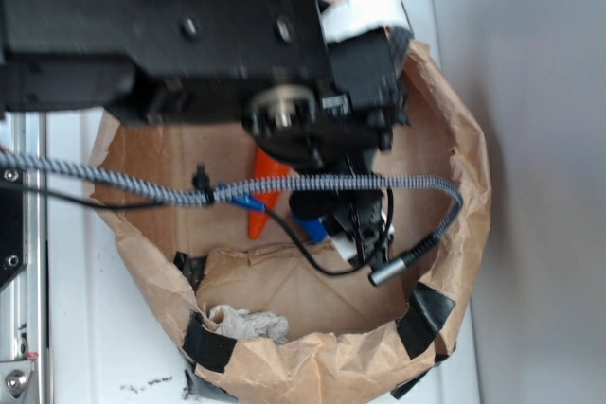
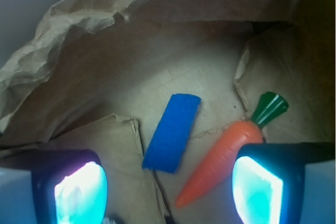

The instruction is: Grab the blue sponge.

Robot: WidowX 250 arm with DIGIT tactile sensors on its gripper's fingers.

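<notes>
**benchbot_q:** So where was the blue sponge (image 2: 172, 132) at that point, and what were the jaws doing?

**wx250_tinkerer:** It was lying flat on the brown-paper floor inside the paper bag (image 1: 454, 139), tilted a bit off vertical in the wrist view. The gripper (image 2: 168, 187) was above it with the jaws spread wide and nothing between them. One fingertip (image 2: 79, 187) sat low left, the other low right. The sponge was roughly between them but closer to the left one, and not touched yet.

**benchbot_q:** What could've gone wrong from there?

**wx250_tinkerer:** My guess is the toy carrot (image 2: 223, 158). It lay just beside the sponge on the right, and its body ran under the right fingertip. Dropping straight down might've landed that finger on the carrot, or closed on both things at once.

**benchbot_q:** Anything else?

**wx250_tinkerer:** A torn paper flap (image 2: 113, 145) sat right next to the sponge's left edge, so the left finger could've snagged it and dragged the liner. And from the exterior view the arm hid nearly all of the sponge, so no help there.
</notes>
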